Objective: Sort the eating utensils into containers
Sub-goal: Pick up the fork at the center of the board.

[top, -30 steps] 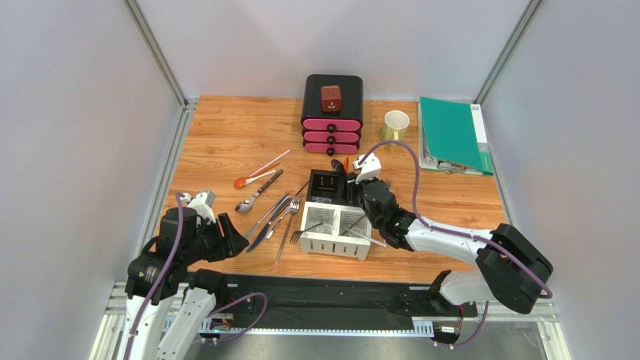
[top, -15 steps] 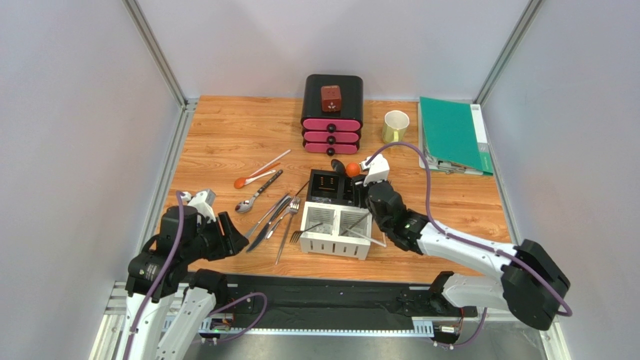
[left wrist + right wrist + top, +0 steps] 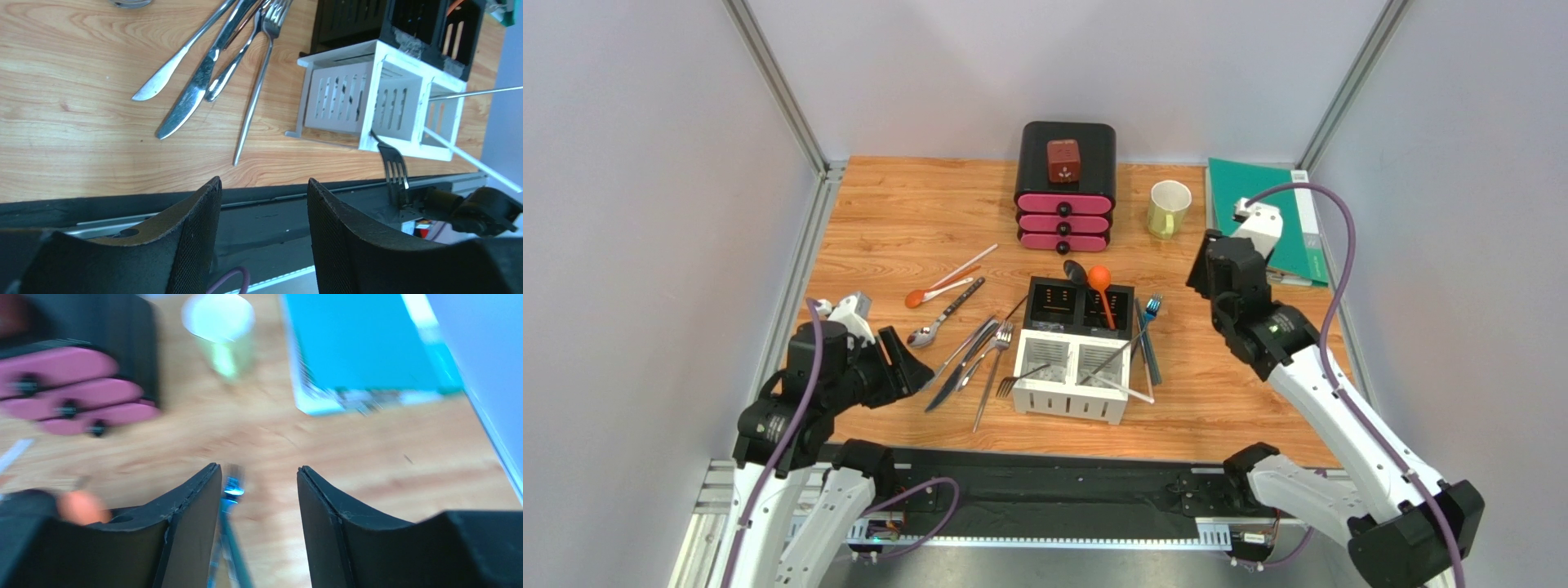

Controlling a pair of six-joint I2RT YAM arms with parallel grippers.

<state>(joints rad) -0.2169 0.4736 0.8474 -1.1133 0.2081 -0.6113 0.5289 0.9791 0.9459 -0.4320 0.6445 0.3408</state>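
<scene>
- The left gripper (image 3: 263,184) hangs well above the near edge of the table (image 3: 891,221), its fingers spread wide with nothing between them.
- Just ahead of it, two knives (image 3: 190,92) and a metal fork (image 3: 258,79) lie loose in a fan.
- Ahead and to its right stands the caddy (image 3: 334,98). A second fork (image 3: 393,168) pokes tines-out from the near white corner, and thin sticks (image 3: 466,156) jut from the white compartment next to it.
- In the far black side stands an orange spoon (image 3: 1098,288), with a black spoon (image 3: 1074,270) just beside it.
- The right gripper (image 3: 258,471) is raised, its jaws apart and empty. A blue fork (image 3: 1149,328) leans tines-up below it, at the side of the caddy.
- Beyond that gripper are a mug (image 3: 221,331), a green folder (image 3: 362,349) and a drawer box (image 3: 1065,202).
- The red block (image 3: 1064,159) on top of the drawer box carries a white mark too small to read.
</scene>
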